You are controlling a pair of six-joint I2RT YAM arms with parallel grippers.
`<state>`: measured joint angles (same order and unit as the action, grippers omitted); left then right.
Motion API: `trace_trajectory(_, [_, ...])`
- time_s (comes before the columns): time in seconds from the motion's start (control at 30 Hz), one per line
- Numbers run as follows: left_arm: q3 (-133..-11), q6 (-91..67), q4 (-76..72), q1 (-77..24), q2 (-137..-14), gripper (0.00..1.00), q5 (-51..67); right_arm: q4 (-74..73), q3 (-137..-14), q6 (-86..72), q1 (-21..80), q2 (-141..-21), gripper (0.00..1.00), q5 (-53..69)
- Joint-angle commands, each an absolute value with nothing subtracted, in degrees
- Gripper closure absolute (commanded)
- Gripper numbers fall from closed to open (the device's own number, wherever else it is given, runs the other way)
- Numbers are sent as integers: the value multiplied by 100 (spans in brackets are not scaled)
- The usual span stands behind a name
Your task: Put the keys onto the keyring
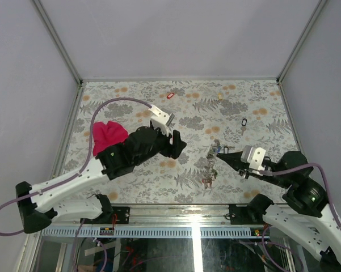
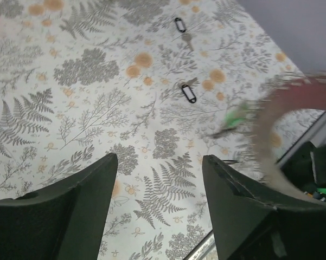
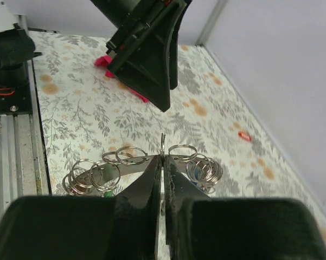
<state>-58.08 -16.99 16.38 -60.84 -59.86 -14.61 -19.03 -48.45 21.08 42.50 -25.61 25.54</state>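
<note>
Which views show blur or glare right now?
Left wrist: reddish arc and green smear at right are smeared beyond identifying; table print is sharp. Right wrist: keyring crisp, right end effector dark and soft in the foreground. Top external: even light, soft shadows, one glare streak at bottom centre.

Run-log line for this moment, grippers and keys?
left gripper: open, empty | right gripper: shut on keyring | black-tag key: loose
</note>
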Motion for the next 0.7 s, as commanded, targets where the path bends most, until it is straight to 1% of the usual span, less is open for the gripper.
trace_trajectory(0.0, [-6072, -2242, 1335, -5462, -6627, 34, -691, -2521, -5595, 1410, 4284, -2342, 98, 1496])
trace_trajectory(0.1, [-6200, -2339, 1046, -5201, -7206, 33, -282, -3064, -5994, 1213, 4289, -2328, 98, 1194])
trace_trajectory(0.23, [-6559, -2494, 820, -5133, -8058, 33, -177, -3653, -6518, 889, 4282, -2366, 99, 626])
trace_trajectory(0.4, [-7588, -2668, 1224, -5144, -9473, 36, -263, -4478, -7423, 419, 4285, -2492, 99, -398])
trace_trajectory(0.47, [-8081, -2703, 1468, -5206, -10053, 36, -363, -4683, -7675, 297, 4286, -2536, 99, -749])
trace_trajectory(0.6, [-9025, -2594, 1855, -5567, -11107, 30, -1020, -4912, -8063, 191, 4285, -2483, 99, -1112])
trace_trajectory(0.67, [-9523, -2563, 2087, -5733, -11686, 29, -1245, -4874, -8118, 167, 4286, -2390, 99, -1199])
